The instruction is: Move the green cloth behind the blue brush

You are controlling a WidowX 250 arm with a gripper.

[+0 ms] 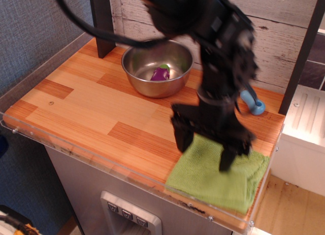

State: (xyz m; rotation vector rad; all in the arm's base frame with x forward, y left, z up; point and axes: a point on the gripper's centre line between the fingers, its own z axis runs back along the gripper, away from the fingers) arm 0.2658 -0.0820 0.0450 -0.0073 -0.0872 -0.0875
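Note:
The green cloth (216, 176) lies flat at the table's front right corner, reaching the front edge. My black gripper (205, 149) hovers over the cloth's back left part with its fingers spread wide, open and holding nothing. The view is motion-blurred. The blue brush (252, 103) lies on the table behind the cloth, near the back right, partly hidden by my arm. The cloth is in front of the brush, on the camera's side.
A steel bowl (152, 88) stands at the back centre with a purple object (159, 74) inside. A dark post (101, 27) stands at the back left and another (299, 62) at the right. The wooden tabletop (91, 103) has a clear plastic rim.

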